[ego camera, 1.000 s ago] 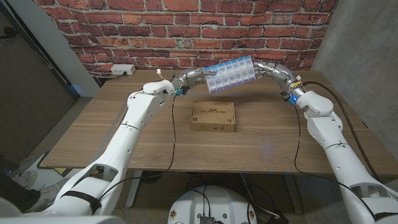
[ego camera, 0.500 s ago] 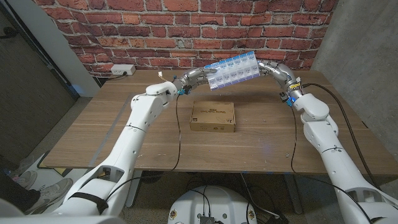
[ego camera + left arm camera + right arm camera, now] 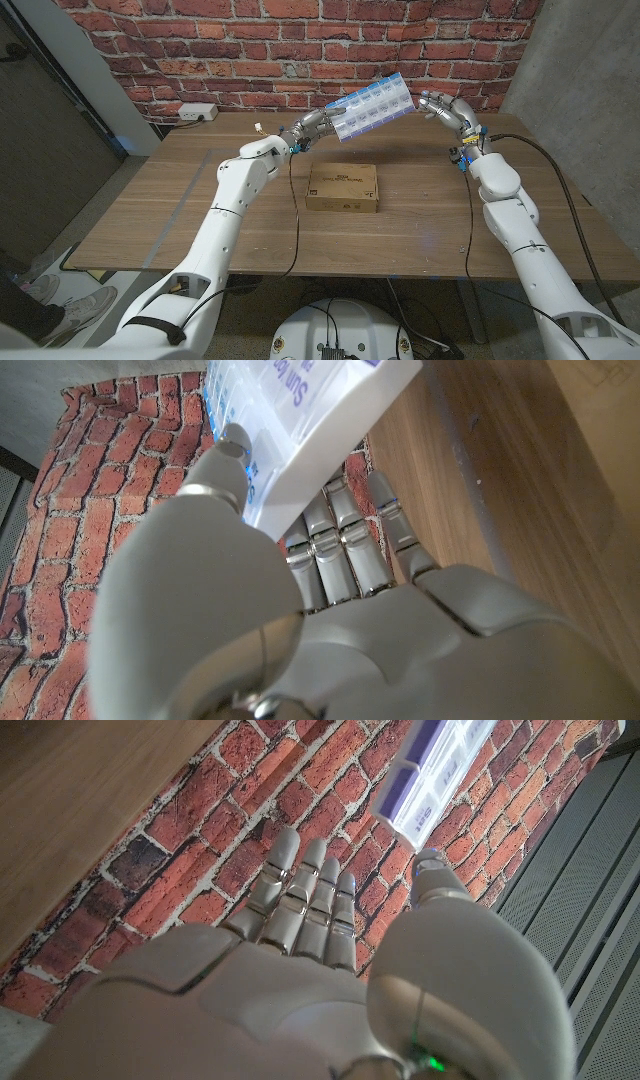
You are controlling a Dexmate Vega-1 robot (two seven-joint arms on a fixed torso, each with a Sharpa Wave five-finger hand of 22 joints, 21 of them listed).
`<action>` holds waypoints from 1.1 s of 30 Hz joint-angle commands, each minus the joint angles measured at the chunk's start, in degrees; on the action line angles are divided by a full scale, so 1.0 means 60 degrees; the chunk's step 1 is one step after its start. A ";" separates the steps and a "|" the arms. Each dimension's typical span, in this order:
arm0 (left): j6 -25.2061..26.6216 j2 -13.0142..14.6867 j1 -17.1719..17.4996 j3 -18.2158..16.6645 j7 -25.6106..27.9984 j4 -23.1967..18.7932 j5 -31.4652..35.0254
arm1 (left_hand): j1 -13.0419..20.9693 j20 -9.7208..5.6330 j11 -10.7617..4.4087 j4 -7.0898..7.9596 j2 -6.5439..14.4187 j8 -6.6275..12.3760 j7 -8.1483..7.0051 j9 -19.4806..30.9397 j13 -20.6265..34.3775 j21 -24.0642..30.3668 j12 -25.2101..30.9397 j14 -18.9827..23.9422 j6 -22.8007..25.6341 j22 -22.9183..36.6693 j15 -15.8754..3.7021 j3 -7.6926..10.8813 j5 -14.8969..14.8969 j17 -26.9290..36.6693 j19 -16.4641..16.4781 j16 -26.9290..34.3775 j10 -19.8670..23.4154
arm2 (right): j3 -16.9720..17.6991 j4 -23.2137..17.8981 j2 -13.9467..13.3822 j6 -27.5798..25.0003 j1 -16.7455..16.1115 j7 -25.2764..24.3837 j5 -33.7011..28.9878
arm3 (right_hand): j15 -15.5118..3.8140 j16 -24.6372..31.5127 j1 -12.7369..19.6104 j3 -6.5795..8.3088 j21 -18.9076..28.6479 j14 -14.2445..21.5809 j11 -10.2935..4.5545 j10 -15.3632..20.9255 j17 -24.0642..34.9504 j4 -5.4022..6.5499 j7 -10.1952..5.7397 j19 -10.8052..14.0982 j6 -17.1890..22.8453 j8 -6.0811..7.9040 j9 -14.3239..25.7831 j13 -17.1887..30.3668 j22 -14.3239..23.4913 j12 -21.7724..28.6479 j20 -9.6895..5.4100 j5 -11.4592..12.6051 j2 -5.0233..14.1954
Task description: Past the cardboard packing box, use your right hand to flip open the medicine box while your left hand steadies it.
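The medicine box (image 3: 368, 108), a long translucent blue-and-white pill organiser, hangs in the air past the cardboard packing box (image 3: 342, 187), with its right end tilted upward. My left hand (image 3: 318, 124) grips its left end. In the left wrist view the thumb (image 3: 222, 460) lies on the medicine box (image 3: 310, 420) and the fingers (image 3: 340, 535) curl under it. My right hand (image 3: 440, 106) hovers just off the box's right end with half-bent fingers held close together. In the right wrist view the medicine box (image 3: 432, 765) ends just beyond the thumb tip (image 3: 432, 865), with a small gap.
A white power strip (image 3: 197, 112) lies at the table's back left. The brick wall (image 3: 260, 40) stands close behind both hands and a grey concrete wall (image 3: 580, 70) on the right. Cables trail from both wrists over the wooden table (image 3: 200, 215).
The medicine box has tipped up further at its right end and shifted slightly left. My right hand, which was at that end, now stands a little apart from it.
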 commanded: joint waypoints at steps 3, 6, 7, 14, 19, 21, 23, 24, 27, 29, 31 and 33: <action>0.0609 -0.0472 0.0086 -0.0170 0.1116 -0.0297 -0.0127 | 0.1006 -0.0059 -0.0770 0.0317 0.0980 -0.0047 0.0337 0.0225 -0.0038 0.0093 -0.0048 0.0070 0.0993 0.0026 -0.1076 0.0247 0.0070 0.0056 0.0074 -0.0067 0.0618 | -0.0290 -0.0761 0.0071 0.0065 -0.0473 -0.2261 -0.2428 | -0.0523 -0.0062 0.0385 0.0298 -0.0165 0.0306 -0.0197 0.0316 -0.0121 -0.0298 -0.0096 0.0212 0.0378 0.0207 -0.0080 -0.0215 0.0027 0.0234 -0.0240 0.0123 0.0103; 0.0786 -0.0586 0.0035 -0.0186 0.1319 -0.0309 -0.0121 | 0.1000 -0.0060 -0.0792 0.0324 0.0986 -0.0072 0.0342 0.0212 -0.0066 0.0103 -0.0074 0.0071 0.0985 0.0025 -0.1074 0.0246 0.0082 0.0062 0.0071 -0.0083 0.0611 | -0.0395 -0.1012 0.0057 -0.0039 -0.0631 -0.2988 -0.3277 | -0.0680 -0.0058 0.0526 0.0407 -0.0268 0.0468 -0.0312 0.0521 -0.0182 -0.0375 -0.0204 0.0332 0.0516 0.0249 -0.0119 -0.0333 0.0018 0.0321 -0.0349 0.0116 0.0104; 0.0831 -0.0587 0.0000 -0.0173 0.1322 -0.0288 -0.0109 | 0.0998 -0.0063 -0.0803 0.0327 0.0988 -0.0078 0.0345 0.0217 -0.0072 0.0106 -0.0083 0.0069 0.0976 0.0024 -0.1073 0.0247 0.0086 0.0064 0.0070 -0.0091 0.0602 | -0.0431 -0.1100 0.0058 -0.0109 -0.0685 -0.3229 -0.3555 | -0.0720 -0.0049 0.0538 0.0422 -0.0287 0.0516 -0.0319 0.0533 -0.0191 -0.0377 -0.0229 0.0349 0.0572 0.0269 -0.0125 -0.0356 0.0019 0.0324 -0.0373 0.0114 0.0107; 0.1368 -0.0842 -0.0228 -0.0256 0.1627 -0.0143 -0.0110 | 0.0992 -0.0062 -0.0838 0.0331 0.0993 -0.0136 0.0336 0.0167 -0.0129 0.0144 -0.0139 0.0057 0.0992 0.0020 -0.1075 0.0250 0.0115 0.0072 0.0111 -0.0141 0.0592 | -0.0769 -0.1533 -0.0076 -0.0619 -0.0964 -0.4439 -0.5075 | -0.1094 0.0027 0.0599 0.0502 -0.0437 0.0900 -0.0453 0.0851 -0.0250 -0.0400 -0.0348 0.0498 0.0833 0.0342 -0.0170 -0.0527 0.0023 0.0428 -0.0590 0.0105 0.0046; 0.1652 -0.1030 -0.0411 -0.0347 0.1677 0.0039 -0.0128 | 0.0992 -0.0055 -0.0840 0.0336 0.1014 -0.0154 0.0330 0.0152 -0.0161 0.0171 -0.0172 0.0069 0.1030 0.0016 -0.1073 0.0260 0.0141 0.0081 0.0139 -0.0167 0.0594 | -0.1077 -0.1718 -0.0137 -0.1033 -0.1078 -0.5188 -0.5924 | -0.1393 0.0129 0.0589 0.0517 -0.0553 0.1235 -0.0607 0.1080 -0.0235 -0.0386 -0.0511 0.0538 0.1041 0.0402 -0.0197 -0.0646 0.0035 0.0490 -0.0645 0.0124 -0.0041; 0.1729 -0.1127 -0.0479 -0.0394 0.1712 0.0121 -0.0128 | 0.0992 -0.0053 -0.0865 0.0337 0.1022 -0.0164 0.0319 0.0139 -0.0180 0.0179 -0.0184 0.0083 0.1045 0.0014 -0.1074 0.0265 0.0151 0.0085 0.0144 -0.0172 0.0607 | -0.1217 -0.1765 -0.0153 -0.1205 -0.1106 -0.5474 -0.6232 | -0.1500 0.0174 0.0590 0.0523 -0.0591 0.1349 -0.0681 0.1186 -0.0200 -0.0385 -0.0576 0.0554 0.1129 0.0430 -0.0207 -0.0690 0.0041 0.0519 -0.0651 0.0138 -0.0077; 0.1768 -0.1220 -0.0540 -0.0427 0.1761 0.0212 -0.0097 | 0.0993 -0.0077 -0.0864 0.0333 0.1018 -0.0169 0.0321 0.0123 -0.0200 0.0187 -0.0194 0.0096 0.1079 0.0011 -0.1074 0.0268 0.0163 0.0088 0.0157 -0.0181 0.0629 | -0.1362 -0.1812 -0.0166 -0.1399 -0.1134 -0.5766 -0.6547 | -0.1588 0.0276 0.0615 0.0553 -0.0648 0.1584 -0.0773 0.1430 -0.0125 -0.0379 -0.0681 0.0557 0.1301 0.0491 -0.0218 -0.0759 0.0055 0.0589 -0.0647 0.0168 -0.0081; 0.1799 -0.1305 -0.0559 -0.0471 0.1832 0.0251 -0.0098 | 0.0992 -0.0072 -0.0872 0.0334 0.1021 -0.0177 0.0319 0.0116 -0.0210 0.0192 -0.0204 0.0107 0.1083 0.0009 -0.1073 0.0271 0.0168 0.0089 0.0161 -0.0184 0.0628 | -0.1439 -0.1832 -0.0164 -0.1515 -0.1148 -0.5943 -0.6729 | -0.1651 0.0355 0.0662 0.0584 -0.0670 0.1756 -0.0832 0.1533 -0.0076 -0.0388 -0.0731 0.0565 0.1344 0.0505 -0.0223 -0.0791 0.0063 0.0613 -0.0647 0.0187 -0.0060; 0.1843 -0.1481 -0.0654 -0.0567 0.1895 0.0435 -0.0099 | 0.0994 -0.0088 -0.0825 0.0325 0.1010 -0.0196 0.0354 0.0097 -0.0254 0.0210 -0.0218 0.0151 0.1120 0.0003 -0.1073 0.0277 0.0193 0.0094 0.0183 -0.0198 0.0690 | -0.1654 -0.1851 -0.0254 -0.1713 -0.1161 -0.6347 -0.7139 | -0.1726 0.0675 0.0900 0.0648 -0.0721 0.2267 -0.0993 0.1940 0.0162 -0.0462 -0.0892 0.0654 0.1690 0.0645 -0.0230 -0.0872 0.0090 0.0685 -0.0705 0.0223 -0.0064; 0.1846 -0.1590 -0.0711 -0.0623 0.1929 0.0551 -0.0090 | 0.0994 -0.0108 -0.0807 0.0324 0.1009 -0.0186 0.0397 0.0108 -0.0267 0.0216 -0.0222 0.0170 0.1153 0.0001 -0.1072 0.0281 0.0203 0.0096 0.0189 -0.0204 0.0715 | -0.1800 -0.1883 -0.0331 -0.1870 -0.1169 -0.6543 -0.7400 | -0.1727 0.0812 0.0957 0.0636 -0.0719 0.2428 -0.1021 0.2064 0.0275 -0.0461 -0.0922 0.0708 0.1808 0.0692 -0.0228 -0.0870 0.0102 0.0709 -0.0717 0.0223 -0.0069; 0.1847 -0.1683 -0.0762 -0.0678 0.1922 0.0652 -0.0099 | 0.0994 -0.0109 -0.0768 0.0323 0.1009 -0.0178 0.0402 0.0120 -0.0277 0.0224 -0.0226 0.0204 0.1185 -0.0002 -0.1073 0.0286 0.0216 0.0100 0.0195 -0.0207 0.0736 | -0.1949 -0.1900 -0.0411 -0.2000 -0.1168 -0.6727 -0.7634 | -0.1732 0.0852 0.0997 0.0637 -0.0725 0.2457 -0.1046 0.2086 0.0317 -0.0470 -0.0969 0.0702 0.1829 0.0700 -0.0227 -0.0869 0.0107 0.0706 -0.0721 0.0224 -0.0068; 0.1845 -0.1773 -0.0795 -0.0713 0.1934 0.0717 -0.0092 | 0.0995 -0.0099 -0.0766 0.0320 0.1005 -0.0183 0.0407 0.0114 -0.0293 0.0228 -0.0235 0.0235 0.1205 -0.0004 -0.1074 0.0288 0.0224 0.0104 0.0193 -0.0205 0.0751 | -0.2098 -0.1969 -0.0469 -0.2219 -0.1188 -0.6825 -0.7868 | -0.1740 0.0881 0.1079 0.0661 -0.0721 0.2460 -0.1148 0.2059 0.0365 -0.0488 -0.1035 0.0715 0.1838 0.0702 -0.0223 -0.0866 0.0117 0.0679 -0.0743 0.0228 -0.0040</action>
